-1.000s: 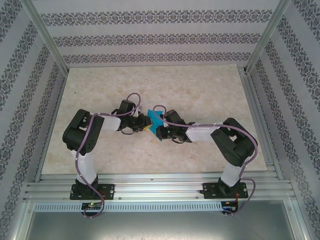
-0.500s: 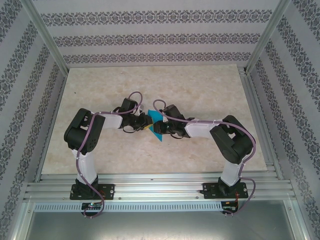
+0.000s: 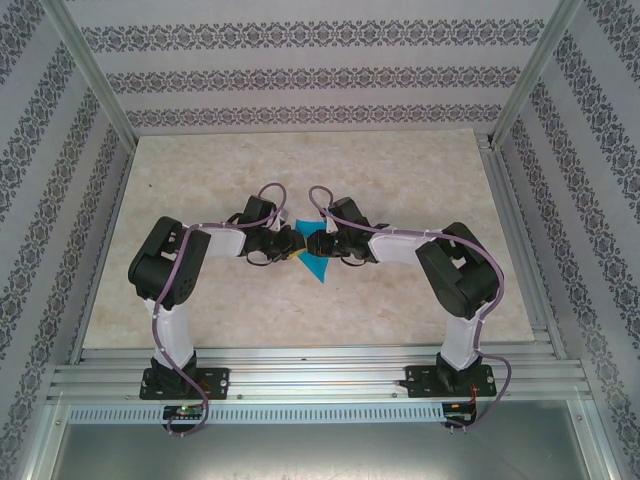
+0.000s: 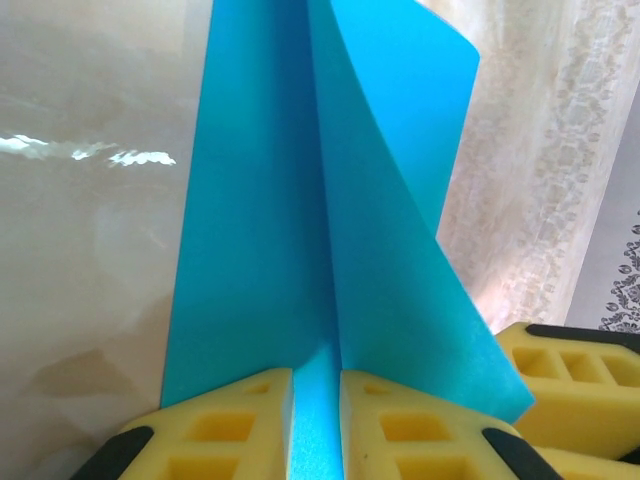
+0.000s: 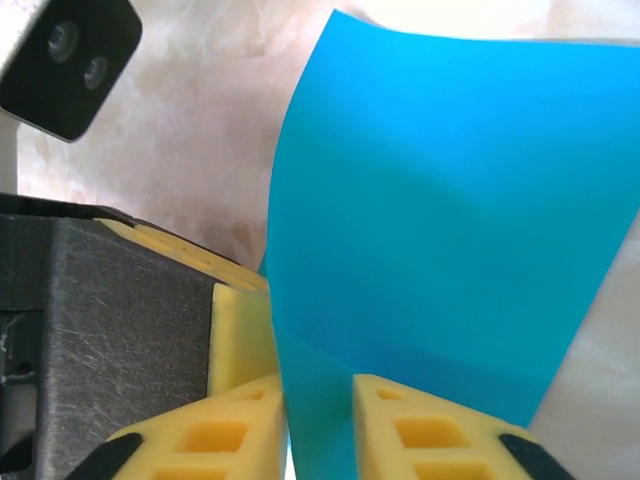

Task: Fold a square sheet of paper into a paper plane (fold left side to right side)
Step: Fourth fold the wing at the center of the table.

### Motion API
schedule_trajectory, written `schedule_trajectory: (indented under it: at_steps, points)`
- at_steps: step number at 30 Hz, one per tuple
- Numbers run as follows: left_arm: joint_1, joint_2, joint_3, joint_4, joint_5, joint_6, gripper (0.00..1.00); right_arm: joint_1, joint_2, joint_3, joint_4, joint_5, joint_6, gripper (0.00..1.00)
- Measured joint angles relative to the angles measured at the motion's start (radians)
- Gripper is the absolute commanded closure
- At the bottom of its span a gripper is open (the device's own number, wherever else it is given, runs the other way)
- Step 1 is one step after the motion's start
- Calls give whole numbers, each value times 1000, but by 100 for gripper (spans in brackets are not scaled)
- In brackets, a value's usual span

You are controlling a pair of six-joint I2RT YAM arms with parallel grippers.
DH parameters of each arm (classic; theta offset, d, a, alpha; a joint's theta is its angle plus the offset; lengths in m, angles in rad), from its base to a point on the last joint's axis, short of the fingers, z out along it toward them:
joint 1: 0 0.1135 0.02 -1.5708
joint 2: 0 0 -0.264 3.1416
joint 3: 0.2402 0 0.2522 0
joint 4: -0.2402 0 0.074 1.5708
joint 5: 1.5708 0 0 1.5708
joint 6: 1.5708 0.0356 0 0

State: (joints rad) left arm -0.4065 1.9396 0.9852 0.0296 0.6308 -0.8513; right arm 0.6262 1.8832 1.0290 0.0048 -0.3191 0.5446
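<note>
Narrowly set, the yellow fingers (image 4: 225, 430) of the left gripper (image 4: 316, 390) are part open around the lower edge of the square sheet of paper (image 4: 260, 200). The sheet is seen creased lengthwise, with one teal-blue flap raised at the right. The right gripper (image 5: 318, 400) is closing on a curved teal-blue panel. At the centre of the overhead frame, the sheet is between both grippers over the marbled table (image 3: 400, 170).

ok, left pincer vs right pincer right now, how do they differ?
Left pincer comes in from the left, right pincer from the right. Left pincer is around the paper where a crease runs in; right pincer is closing on a smooth curved face. Both are part open around it, with the same yellow fingers.
</note>
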Motion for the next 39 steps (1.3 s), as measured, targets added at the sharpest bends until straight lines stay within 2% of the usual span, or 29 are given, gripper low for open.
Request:
schedule_trajectory:
  at_steps: [4, 9, 13, 28, 39]
  points:
    - [0, 0, 0, 0, 0, 3, 79, 0, 3, 9, -5, -24, -10, 95]
    - [0, -4, -5, 0, -1, 9, 79, -1, 3, 11, -4, -57, -16, 98]
    - [0, -28, -26, 1, -16, 23, 75, -6, 3, 11, -2, -80, -15, 98]
    - [5, -45, -26, -55, -37, 70, 76, -86, 15, -17, 81, -229, 21, 98]
    - [5, -35, -2, -96, -37, 84, 76, -124, 33, -88, 174, -261, 65, 97]
